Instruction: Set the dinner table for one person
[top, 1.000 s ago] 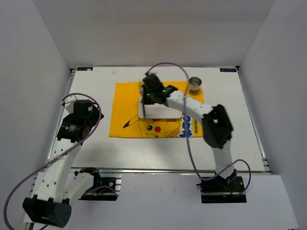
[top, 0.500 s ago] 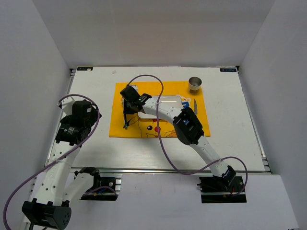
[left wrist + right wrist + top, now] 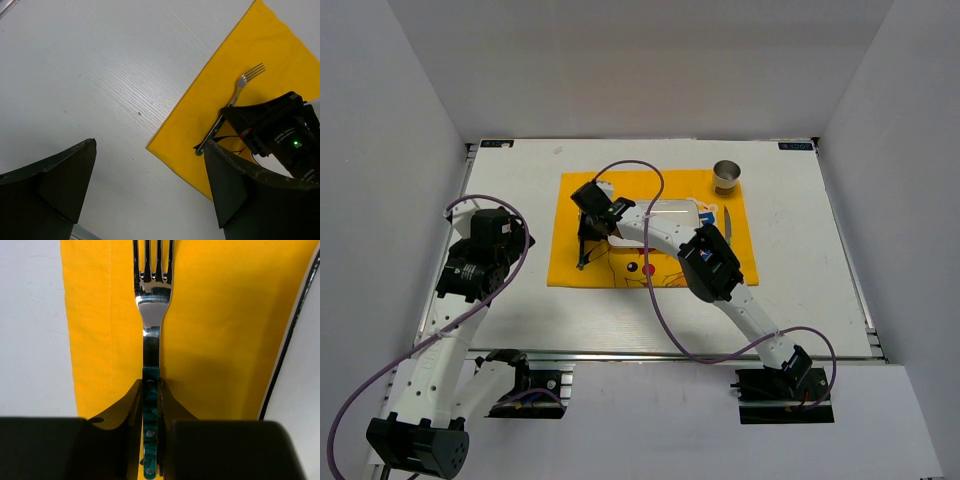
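Note:
My right gripper [image 3: 584,230] is shut on the green handle of a steel fork [image 3: 152,305]. It holds the fork low over the left strip of the yellow Pikachu placemat [image 3: 570,200], with the tines pointing away from the fingers [image 3: 131,405]. The fork [image 3: 235,92] and the right gripper [image 3: 235,120] also show in the left wrist view. A white rectangular plate [image 3: 670,212] sits on the placemat, partly under the right arm. My left gripper [image 3: 150,190] is open and empty above the white dinner table [image 3: 800,270], left of the placemat.
A knife [image 3: 728,222] lies on the placemat right of the plate. A small metal cup [image 3: 727,177] stands at the placemat's far right corner. White walls enclose the table on three sides. A metal rail [image 3: 650,355] runs along the front edge.
My right arm swung from over the plate to the left side of the placemat with the fork, then barely moved in the last half second. The left arm stayed nearly still.

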